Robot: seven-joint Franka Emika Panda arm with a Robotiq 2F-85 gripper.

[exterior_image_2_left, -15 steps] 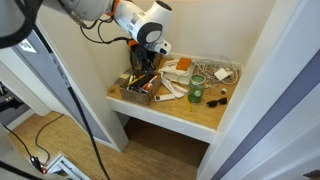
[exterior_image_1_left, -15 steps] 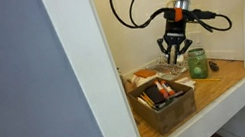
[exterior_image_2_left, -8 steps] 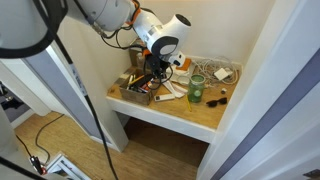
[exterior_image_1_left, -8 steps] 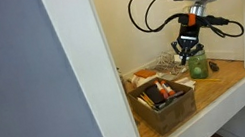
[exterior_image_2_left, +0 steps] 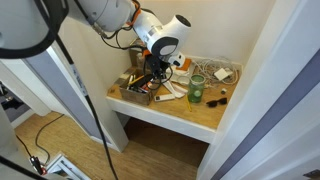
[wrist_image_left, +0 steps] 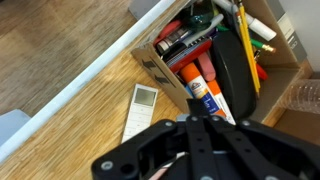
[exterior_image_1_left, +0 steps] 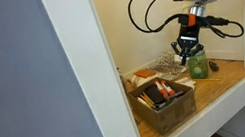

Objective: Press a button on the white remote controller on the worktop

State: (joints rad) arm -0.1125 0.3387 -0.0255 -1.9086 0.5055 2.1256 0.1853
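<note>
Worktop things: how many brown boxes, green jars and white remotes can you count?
brown box: 1
green jar: 1
white remote controller: 1
Total: 3

At the bottom of the wrist view the black gripper (wrist_image_left: pixel 196 135) is blurred and cut by the lower edge, and whether its jaws are apart or together cannot be told. The buttons on the small flat white remote controller (wrist_image_left: pixel 141 108) can be made out. The brown cardboard box of pens (wrist_image_left: pixel 205 60) is cut by the top edge. In an exterior view a blurred grey panel (exterior_image_1_left: pixel 14 88) fills the left of the frame.
</note>
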